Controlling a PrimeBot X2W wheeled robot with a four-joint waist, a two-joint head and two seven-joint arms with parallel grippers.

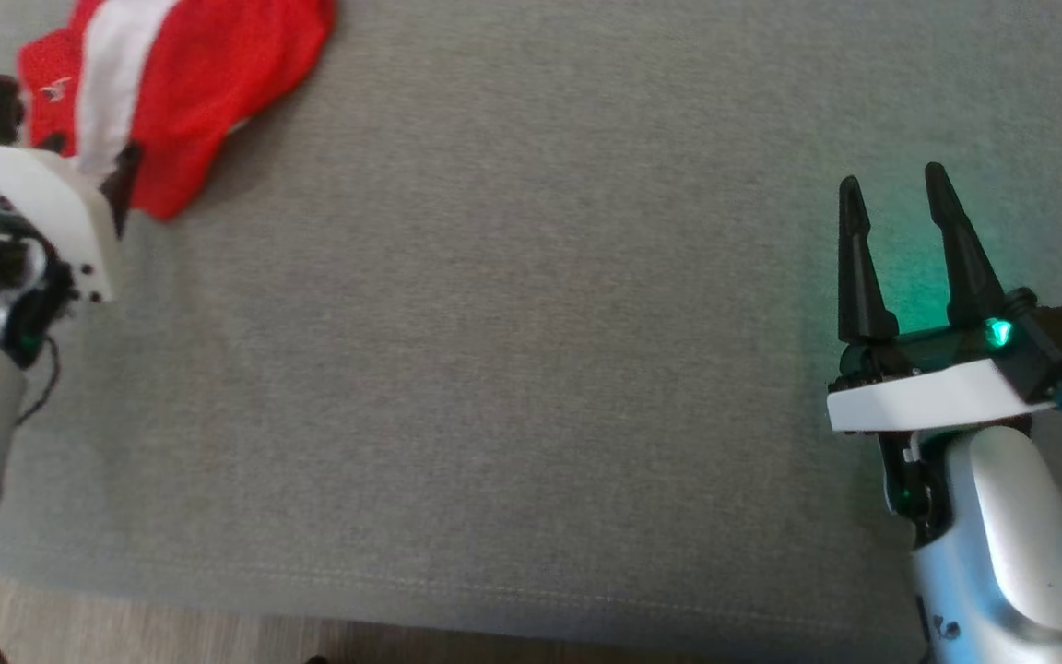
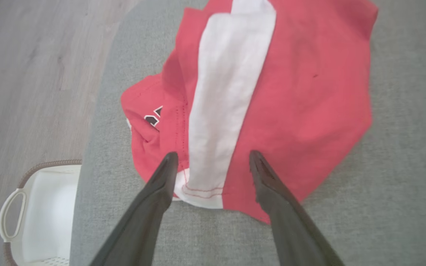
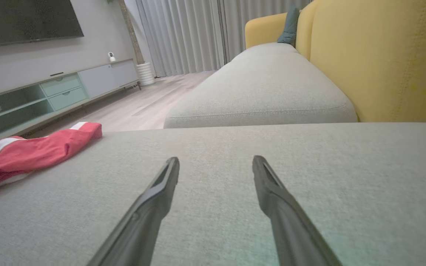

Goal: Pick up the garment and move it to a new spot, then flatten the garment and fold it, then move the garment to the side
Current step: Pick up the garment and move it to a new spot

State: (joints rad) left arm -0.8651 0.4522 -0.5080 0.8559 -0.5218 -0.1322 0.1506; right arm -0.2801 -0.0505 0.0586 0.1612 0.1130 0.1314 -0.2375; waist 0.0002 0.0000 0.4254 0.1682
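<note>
Inspector: Location of garment (image 1: 199, 83)?

Recorder: Far left corner of the grey cushion (image 1: 513, 369). Crumpled in a heap, red, with a white stripe uppermost. Close to the cushion's left edge, with wooden floor (image 2: 31, 74) and a white basket (image 2: 50, 163) beyond it.

Inspector: Left gripper (image 2: 213, 155)?

Recorder: Spread wide over the heap's near hem, one finger on each side of the white stripe. Empty. Unable to confirm contact with the cloth.

Inspector: Right gripper (image 1: 892, 180)?

Recorder: Also spread wide and empty. Near right, well apart from the garment, above bare cushion.

Inspector: Stage, as judged?

Recorder: Opening pick-up, with the grasp not yet made.

Inspector: Hazards?

Recorder: First, a shallow pinch. Could take only the top layer if closed on the hem alone, then drag or shed the rest during the carry. Second, too deep a descent. Could nip cushion fabric along with the cloth and stall the lift. Third, the nearby left edge. Could push loose folds over toward floor or basket with any sideways nudge before a firm hold. Fourth, lumped layers. Likely to come up as a twisted bundle and complicate flattening.

Inspector: Recommendation?

Recorder: Close centred across the stripe and red panel together. Lift straight up before travelling right toward open cushion.
</note>
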